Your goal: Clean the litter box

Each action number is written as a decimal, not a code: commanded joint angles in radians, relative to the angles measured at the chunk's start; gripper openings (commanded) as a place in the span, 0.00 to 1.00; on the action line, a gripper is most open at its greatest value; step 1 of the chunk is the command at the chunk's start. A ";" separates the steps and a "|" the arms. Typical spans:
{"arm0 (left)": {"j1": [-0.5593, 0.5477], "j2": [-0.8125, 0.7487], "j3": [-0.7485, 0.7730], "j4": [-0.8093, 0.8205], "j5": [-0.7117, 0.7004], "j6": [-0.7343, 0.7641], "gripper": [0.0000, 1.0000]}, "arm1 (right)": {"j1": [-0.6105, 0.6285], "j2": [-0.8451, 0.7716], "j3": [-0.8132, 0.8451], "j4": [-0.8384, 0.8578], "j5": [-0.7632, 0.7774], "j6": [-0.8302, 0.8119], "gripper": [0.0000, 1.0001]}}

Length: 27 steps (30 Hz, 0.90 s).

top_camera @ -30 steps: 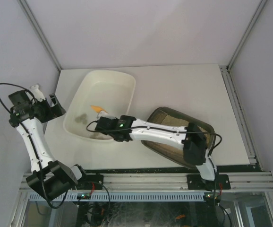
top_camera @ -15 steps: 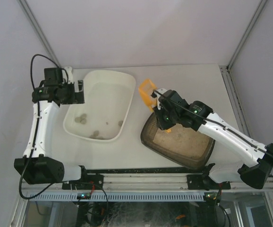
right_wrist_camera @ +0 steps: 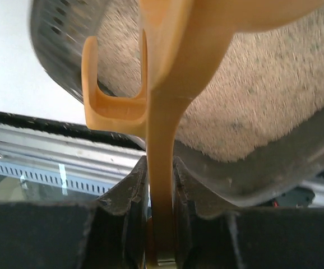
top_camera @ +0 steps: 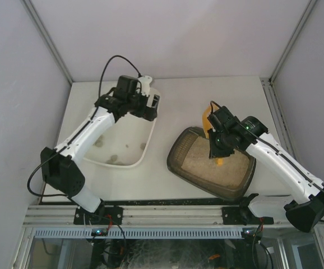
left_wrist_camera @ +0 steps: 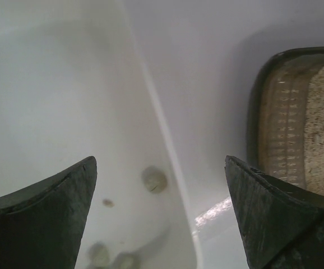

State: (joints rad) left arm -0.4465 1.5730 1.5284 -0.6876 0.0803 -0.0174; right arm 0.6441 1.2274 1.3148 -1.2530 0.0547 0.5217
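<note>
Right hand swung over the sandy litter box, pinching a smooth orange scoop; left hand spread.

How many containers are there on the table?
2. The white tub is on the left of the table; the litter box is on the right, nearer the arms' bases. None seems hidden.

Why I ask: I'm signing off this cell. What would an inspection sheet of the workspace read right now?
Surface: white table, flat and pale.
Job's things: litter box with sandy litter at near right.
Clutter: orange scoop over the litter; white tub holding several clumps.
Grippers: left gripper open over the tub's far rim; right gripper shut on the scoop's handle.
Cables: black cable arcs over the left gripper.
Surroundings: pale walls, metal frame rail at the near edge.
</note>
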 commanded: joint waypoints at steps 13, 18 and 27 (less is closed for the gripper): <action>-0.106 0.137 -0.021 0.201 0.041 -0.364 1.00 | -0.024 -0.110 -0.078 -0.237 -0.114 0.146 0.00; -0.150 0.138 -0.076 0.257 0.187 -0.259 1.00 | -0.039 -0.056 -0.078 -0.159 -0.107 0.132 0.00; -0.263 0.174 -0.047 0.149 0.160 -0.030 1.00 | -0.152 -0.092 -0.078 -0.096 -0.144 0.114 0.00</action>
State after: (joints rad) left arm -0.6548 1.7279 1.4643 -0.4953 0.2356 -0.1589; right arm 0.5335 1.1801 1.2289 -1.3975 -0.0719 0.6422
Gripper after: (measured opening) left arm 0.996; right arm 0.177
